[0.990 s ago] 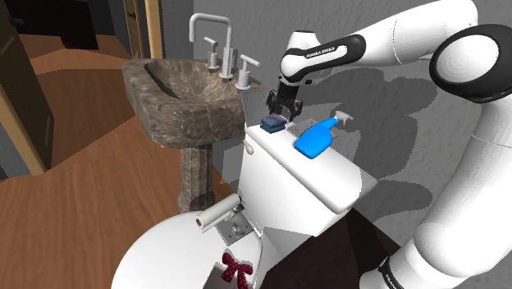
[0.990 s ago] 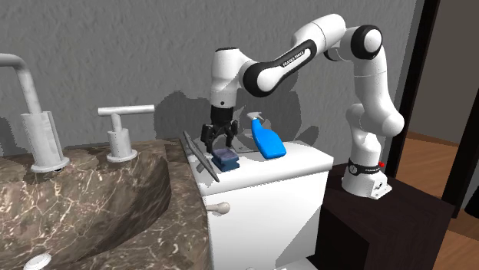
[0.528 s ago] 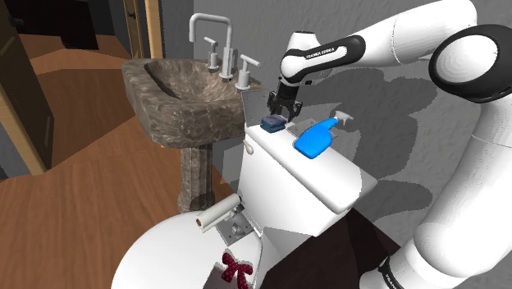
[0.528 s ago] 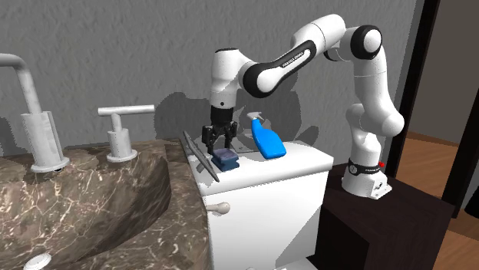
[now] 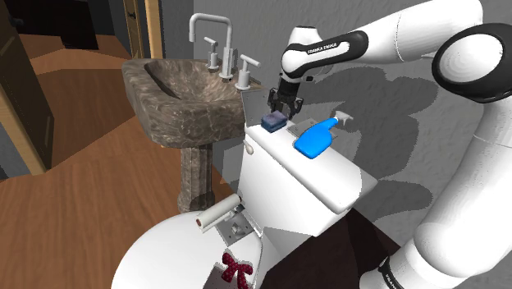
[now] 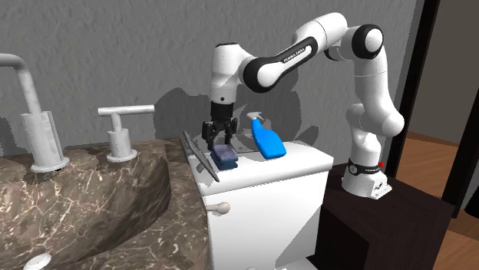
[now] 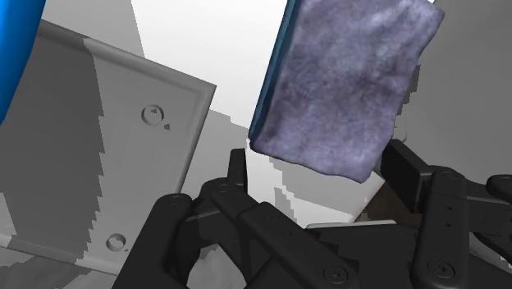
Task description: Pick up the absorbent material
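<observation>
1. All-black two-finger gripper points down and hangs just above the task's thing. Its fingers stand apart and clasp nothing.
2. In the wrist view the gripper has its two fingers spread, with the sponge's near edge lying just beyond the gap between them.
3. The absorbent thing is a small rectangular sponge with a blue body and a mottled grey-purple top face. It lies flat on the lid of the white toilet tank, at the sink end of the lid, right under the gripper.
4. In the shoulder view the sponge sits near the tank's far corner.
5. A bright blue plastic spray bottle with a white trigger lies on its side on the same lid, just beside the sponge and apart from it. It also shows in the shoulder view and at the wrist view's edge.
6. A flat grey panel with screw holes leans tilted at the tank's sink side.
7. A dark brown marbled pedestal sink with a white faucet stands beside the tank.
8. A white roll sits on the tank's front, with a small dark red bow lower down.
9. The white arm rises from a dark box stand.
10. Grey wall behind, wooden floor.
</observation>
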You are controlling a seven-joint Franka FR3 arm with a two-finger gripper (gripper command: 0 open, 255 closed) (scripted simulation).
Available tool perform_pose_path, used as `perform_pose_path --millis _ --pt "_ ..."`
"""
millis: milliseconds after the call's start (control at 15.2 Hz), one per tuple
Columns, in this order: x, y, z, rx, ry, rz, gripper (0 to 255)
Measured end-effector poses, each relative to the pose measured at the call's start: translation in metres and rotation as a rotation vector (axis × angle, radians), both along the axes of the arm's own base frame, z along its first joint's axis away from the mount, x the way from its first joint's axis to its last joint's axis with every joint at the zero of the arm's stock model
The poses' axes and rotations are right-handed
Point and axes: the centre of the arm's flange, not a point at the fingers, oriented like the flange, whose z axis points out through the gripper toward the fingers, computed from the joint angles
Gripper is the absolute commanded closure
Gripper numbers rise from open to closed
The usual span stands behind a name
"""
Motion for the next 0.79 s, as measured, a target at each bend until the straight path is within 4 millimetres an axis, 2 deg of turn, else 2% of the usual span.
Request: perform_pose_path --millis 792 --pt "0.001 0.0 0.061 0.0 0.0 0.0 255"
